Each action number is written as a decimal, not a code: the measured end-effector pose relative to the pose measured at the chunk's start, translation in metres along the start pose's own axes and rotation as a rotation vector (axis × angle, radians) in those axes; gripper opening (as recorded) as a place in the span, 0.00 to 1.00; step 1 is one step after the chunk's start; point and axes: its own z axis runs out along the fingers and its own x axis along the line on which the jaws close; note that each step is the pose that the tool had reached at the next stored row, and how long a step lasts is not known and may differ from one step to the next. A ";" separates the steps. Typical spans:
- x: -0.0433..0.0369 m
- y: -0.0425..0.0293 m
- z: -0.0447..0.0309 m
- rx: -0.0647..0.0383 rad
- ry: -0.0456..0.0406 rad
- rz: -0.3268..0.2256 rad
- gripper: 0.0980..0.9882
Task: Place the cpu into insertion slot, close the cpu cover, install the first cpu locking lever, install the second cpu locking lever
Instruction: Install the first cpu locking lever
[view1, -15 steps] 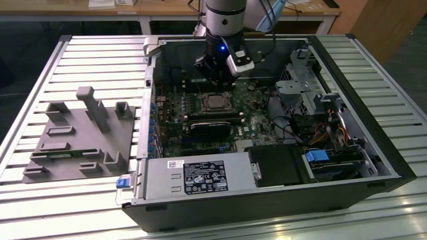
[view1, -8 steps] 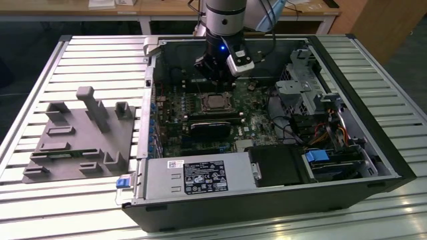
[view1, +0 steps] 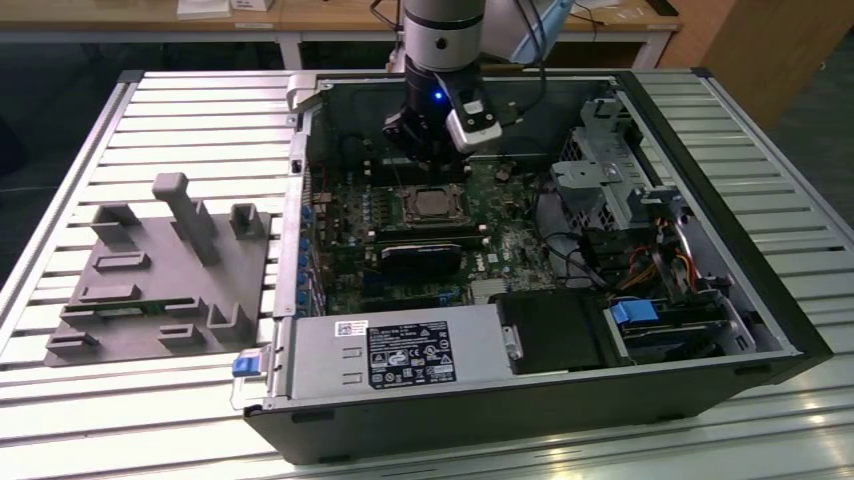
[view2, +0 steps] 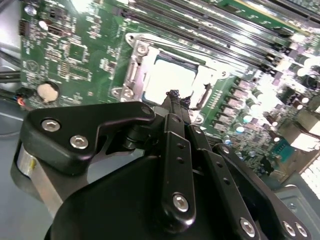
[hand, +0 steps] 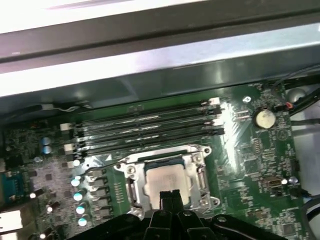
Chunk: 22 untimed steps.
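The cpu (hand: 165, 181) shows its silver-grey top inside the insertion slot (hand: 129, 170) on the green motherboard, seen also in the exterior view (view1: 430, 206) and the second wrist view (view2: 169, 80). The cpu cover (hand: 202, 177) lies flat around the chip as a silvery frame. My gripper (hand: 169, 199) hangs just above the slot's edge, fingers pressed together and shut with nothing between them. In the second wrist view its fingertips (view2: 175, 97) overlap the chip's near edge. From the exterior view the gripper (view1: 431, 165) stands over the back side of the slot, inside the open computer case.
Memory sticks (hand: 145, 125) run beside the slot. A black rectangular block (view1: 420, 255) sits in front of it, with the power supply (view1: 394, 360) nearer still. A drive cage and cables (view1: 614, 175) fill the exterior view's right. A grey fixture (view1: 160, 270) lies outside the case.
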 end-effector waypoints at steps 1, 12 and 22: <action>0.0026 -0.0005 -0.0001 0.000 0.0000 0.000 0.00; 0.0350 -0.0067 -0.0009 0.000 -0.0009 0.000 0.00; 0.0595 -0.0114 -0.0016 0.000 -0.0013 0.000 0.00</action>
